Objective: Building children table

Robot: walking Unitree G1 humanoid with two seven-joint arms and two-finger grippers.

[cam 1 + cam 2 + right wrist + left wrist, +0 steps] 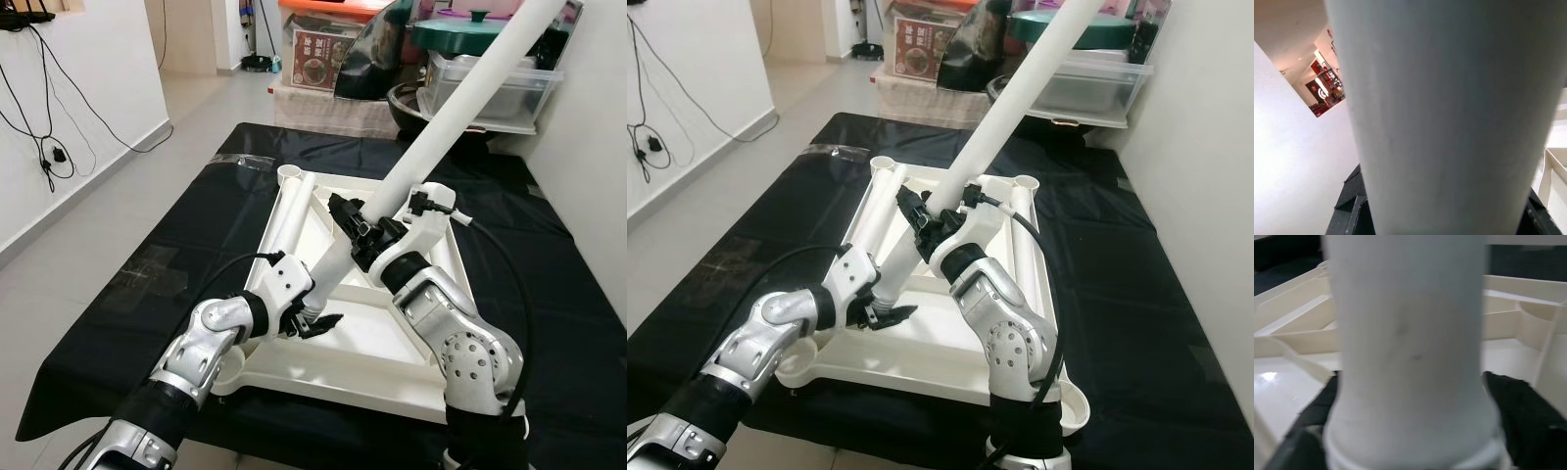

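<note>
**Q:** Pincer positions — where are they, and what do they hold?

**A:** Both are clamped on one long white table leg (460, 108). The left pincer (315, 321) grips its lower end, a black finger (1520, 411) on either side of the tube. The right pincer (361, 235) grips higher up the same leg.

**Q:** How does the leg sit?

**A:** Tilted, rising from low over the tabletop, away from the robot and to its right.

**Q:** And the tabletop?

**A:** The white children's tabletop (338, 377) lies upside down on a black cloth (147, 284) covering the desk, its ribbed underside facing up. A second white leg (286, 211) lies along the tabletop's left side, apart from the held one.

**Q:** Anything beyond?

**A:** Past the far end of the desk are a clear storage box (490, 88) and a green lidded pot (460, 31).
</note>
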